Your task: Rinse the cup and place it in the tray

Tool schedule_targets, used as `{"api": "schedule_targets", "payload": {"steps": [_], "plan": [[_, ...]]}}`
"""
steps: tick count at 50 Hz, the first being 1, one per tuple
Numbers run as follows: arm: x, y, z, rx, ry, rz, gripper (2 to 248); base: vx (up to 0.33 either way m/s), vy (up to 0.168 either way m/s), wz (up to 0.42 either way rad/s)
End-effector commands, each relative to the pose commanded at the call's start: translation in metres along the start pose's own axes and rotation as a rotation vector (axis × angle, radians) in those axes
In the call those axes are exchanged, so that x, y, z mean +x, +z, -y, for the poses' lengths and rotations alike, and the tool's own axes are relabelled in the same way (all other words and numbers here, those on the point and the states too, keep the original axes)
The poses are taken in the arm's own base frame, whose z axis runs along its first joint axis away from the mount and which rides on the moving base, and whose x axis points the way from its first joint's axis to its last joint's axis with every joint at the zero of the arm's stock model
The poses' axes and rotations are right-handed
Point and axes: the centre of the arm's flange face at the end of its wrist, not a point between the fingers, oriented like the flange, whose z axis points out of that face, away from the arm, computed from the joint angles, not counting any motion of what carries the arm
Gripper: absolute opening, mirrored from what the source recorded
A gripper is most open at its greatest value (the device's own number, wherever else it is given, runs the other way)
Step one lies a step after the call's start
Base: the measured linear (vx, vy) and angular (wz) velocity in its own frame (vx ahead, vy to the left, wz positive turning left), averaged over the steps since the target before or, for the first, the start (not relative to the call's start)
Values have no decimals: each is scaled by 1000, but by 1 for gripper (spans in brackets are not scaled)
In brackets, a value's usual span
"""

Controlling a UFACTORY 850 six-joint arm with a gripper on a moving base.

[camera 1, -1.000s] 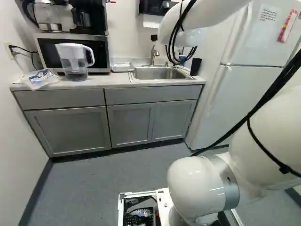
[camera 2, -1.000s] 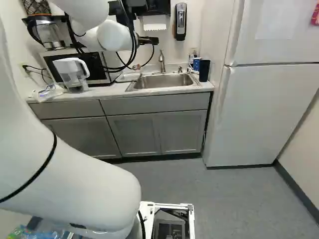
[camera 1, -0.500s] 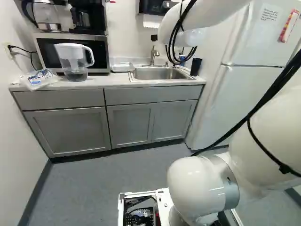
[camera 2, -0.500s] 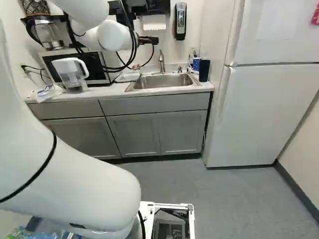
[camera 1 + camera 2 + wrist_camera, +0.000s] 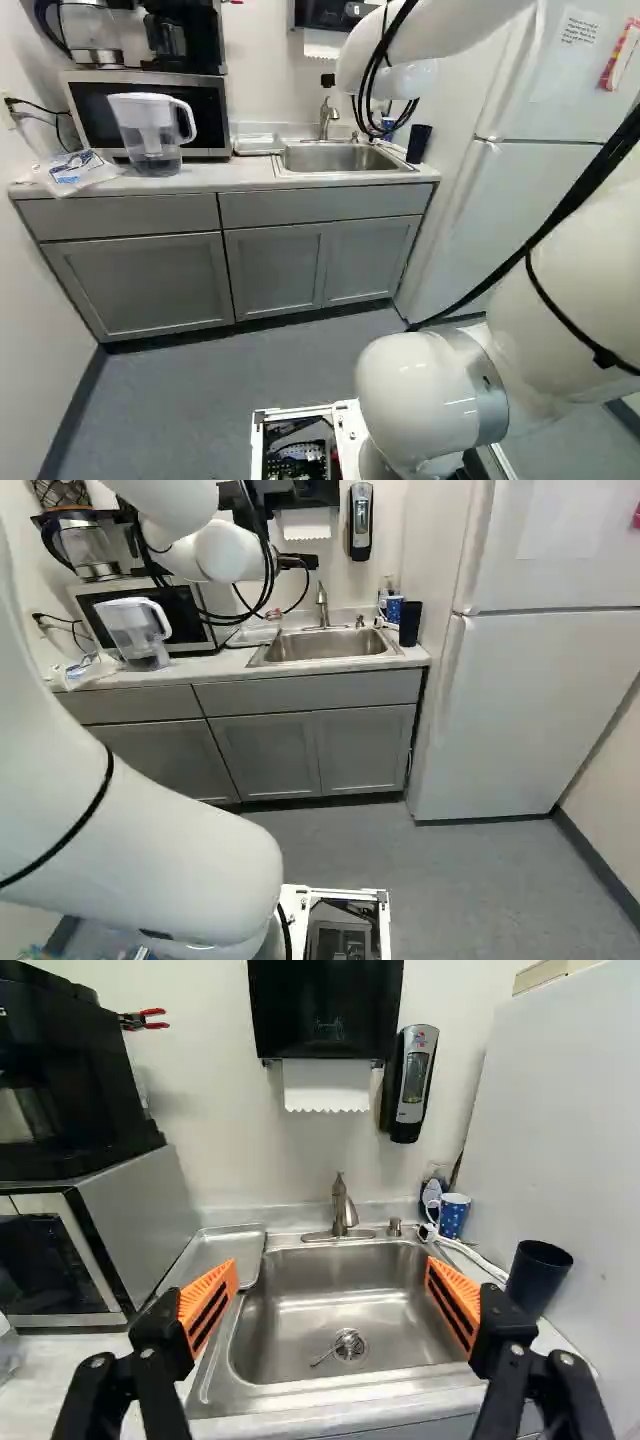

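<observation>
In the right base view part of the black gripper (image 5: 299, 562) shows beyond the white arm; in the wrist view the gripper (image 5: 330, 1295) stands open before the sink, nothing between its orange pads. Two cups stand right of the sink: a dark cup (image 5: 537, 1275) near the fridge side and, farther back, a blue cup with white dots (image 5: 455, 1216). The shallow metal tray (image 5: 229, 1251) lies left of the sink (image 5: 345, 1300). The faucet (image 5: 342, 1208) rises behind the basin, where a thin metal piece lies at the drain.
A microwave (image 5: 150, 108) with coffee makers on top, a clear pitcher (image 5: 150, 135) and a plastic bag (image 5: 78, 172) occupy the counter's left part. The fridge (image 5: 540, 710) borders it on the right. A towel dispenser (image 5: 325, 1005) and soap dispenser (image 5: 412, 1080) hang above.
The base has moved slightly: counter, pitcher and microwave have shifted a little leftward in both base views, and the fridge papers slightly rightward. The arm keeps its pose against its lowest joint.
</observation>
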Motion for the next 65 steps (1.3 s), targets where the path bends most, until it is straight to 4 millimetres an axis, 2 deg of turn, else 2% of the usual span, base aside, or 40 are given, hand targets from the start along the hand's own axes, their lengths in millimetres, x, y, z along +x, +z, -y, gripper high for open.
{"api": "schedule_targets", "payload": {"steps": [65], "plan": [[0,0,0,0,0,0,247,103,-2,-23]]}}
